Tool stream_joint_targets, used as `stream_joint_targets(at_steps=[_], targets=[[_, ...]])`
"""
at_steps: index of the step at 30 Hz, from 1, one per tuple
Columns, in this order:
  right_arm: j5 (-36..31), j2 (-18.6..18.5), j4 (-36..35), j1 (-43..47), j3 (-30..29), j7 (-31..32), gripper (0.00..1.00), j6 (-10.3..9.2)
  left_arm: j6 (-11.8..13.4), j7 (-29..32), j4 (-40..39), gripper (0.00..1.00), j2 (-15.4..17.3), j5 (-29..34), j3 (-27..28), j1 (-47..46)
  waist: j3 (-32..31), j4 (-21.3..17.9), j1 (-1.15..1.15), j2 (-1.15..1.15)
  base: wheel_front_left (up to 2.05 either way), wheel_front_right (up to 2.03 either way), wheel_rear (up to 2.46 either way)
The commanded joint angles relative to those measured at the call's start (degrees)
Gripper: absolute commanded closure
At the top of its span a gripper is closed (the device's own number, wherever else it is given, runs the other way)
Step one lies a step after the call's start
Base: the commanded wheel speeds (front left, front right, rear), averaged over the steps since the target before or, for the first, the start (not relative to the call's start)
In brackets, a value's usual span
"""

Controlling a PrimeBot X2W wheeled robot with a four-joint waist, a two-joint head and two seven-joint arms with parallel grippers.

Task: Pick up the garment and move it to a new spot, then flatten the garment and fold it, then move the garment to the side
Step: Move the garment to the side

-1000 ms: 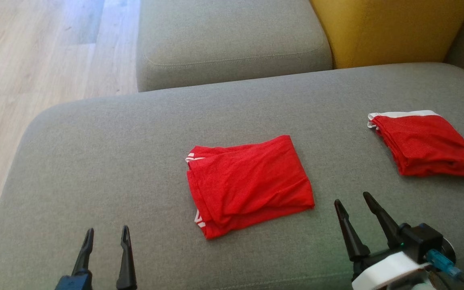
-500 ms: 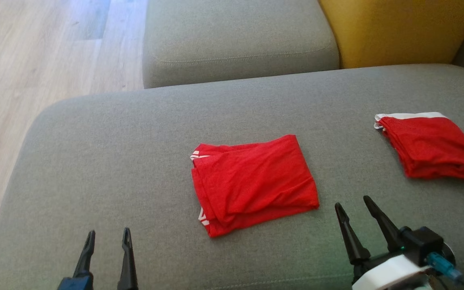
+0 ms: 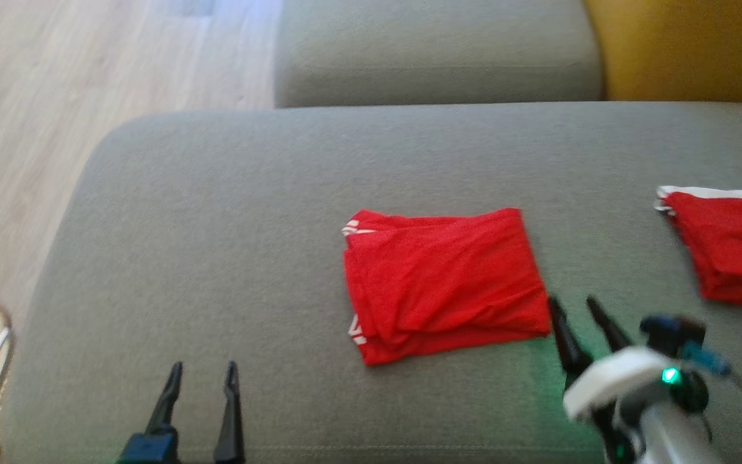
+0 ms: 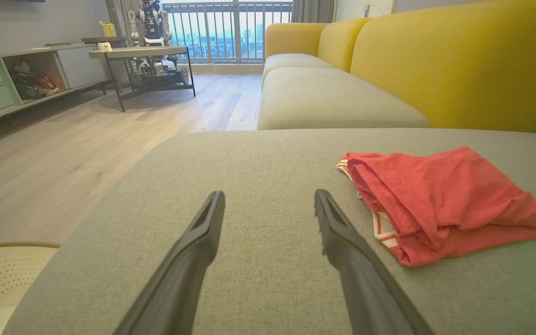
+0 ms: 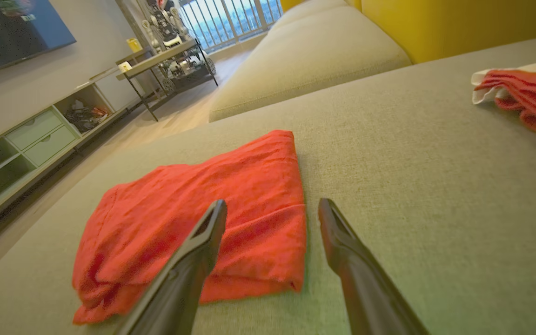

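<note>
Right end effector (image 3: 571, 301) spread beside folded red garment (image 3: 445, 280), second garment (image 3: 732, 248) right, basket (image 4: 12, 272) left

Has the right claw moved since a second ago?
Yes: the right claw has moved left toward the middle red garment, now reaching its right edge.
</note>
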Motion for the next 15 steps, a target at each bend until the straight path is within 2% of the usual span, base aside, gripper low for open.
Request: stream_joint_targets(at_steps=[1, 9, 15], targets=[[1.26, -0.24, 2.13, -5.91, -0.01, 0.61, 0.00, -0.02, -0.18, -0.71, -1.35, 0.00, -0.59, 0.57, 0.94, -3.43, 1.61, 2.36, -0.01, 0.00, 0.00, 0.00, 0.00], [-0.55, -2.64, 18.18, -19.03, -6.74, 6.10, 0.00, -0.02, -0.54, -0.71, -1.09, 0.00, -0.70, 0.58, -1.18, -6.26, 6.50, 6.23, -0.01, 0.00, 0.00, 0.00, 0.00], [-3.17, -2.29, 25.30, -23.72, -6.81, 8.43, 0.00, -0.02, -0.31, -0.71, -0.82, 0.00, -0.74, 0.36, -1.90, -7.80, 8.06, 6.87, -0.01, 0.00, 0.00, 0.00, 0.00]])
